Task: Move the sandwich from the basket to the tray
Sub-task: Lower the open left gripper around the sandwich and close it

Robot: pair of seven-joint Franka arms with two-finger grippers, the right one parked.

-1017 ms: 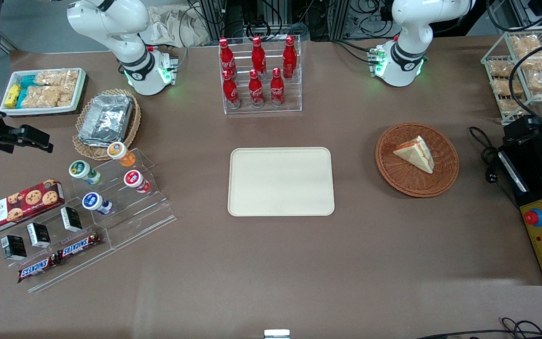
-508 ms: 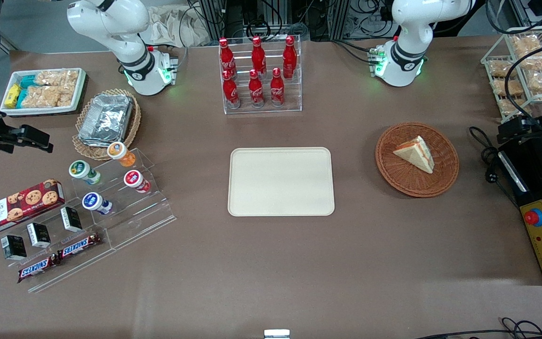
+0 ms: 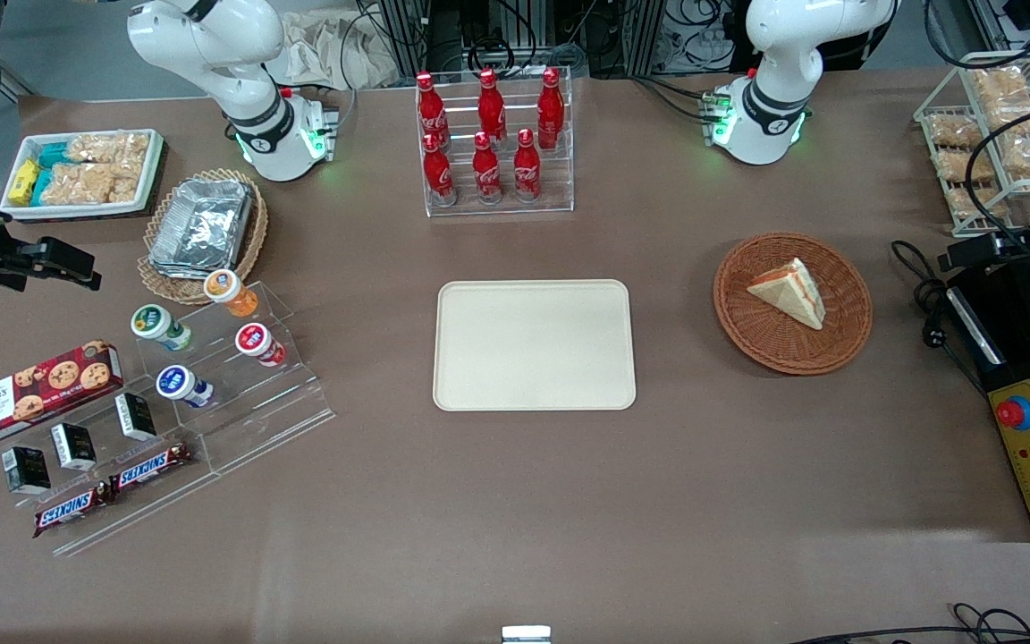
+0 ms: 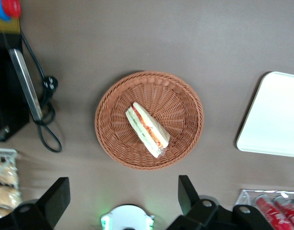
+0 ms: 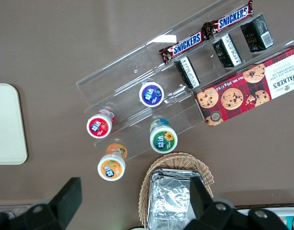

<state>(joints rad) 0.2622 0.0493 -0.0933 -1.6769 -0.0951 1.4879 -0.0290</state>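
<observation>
Wicker basket point(image 3: 792, 302): reddish-brown — holds the sandwich point(image 3: 789, 292), tray point(image 3: 534, 345) well apart.
Bottle rack point(image 3: 494, 143): farther from the front camera than the tray.
Gripper point(image 4: 123, 199): jaws spread wide, high above the basket — grasping nothing.

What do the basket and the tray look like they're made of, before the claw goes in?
Basket: woven wicker, reddish-brown, with visible radial weave. Tray: smooth matte cream, likely moulded plastic or fibre; uncertain. Claw: open, high above the basket, black fingers look like hard plastic or metal.
</observation>
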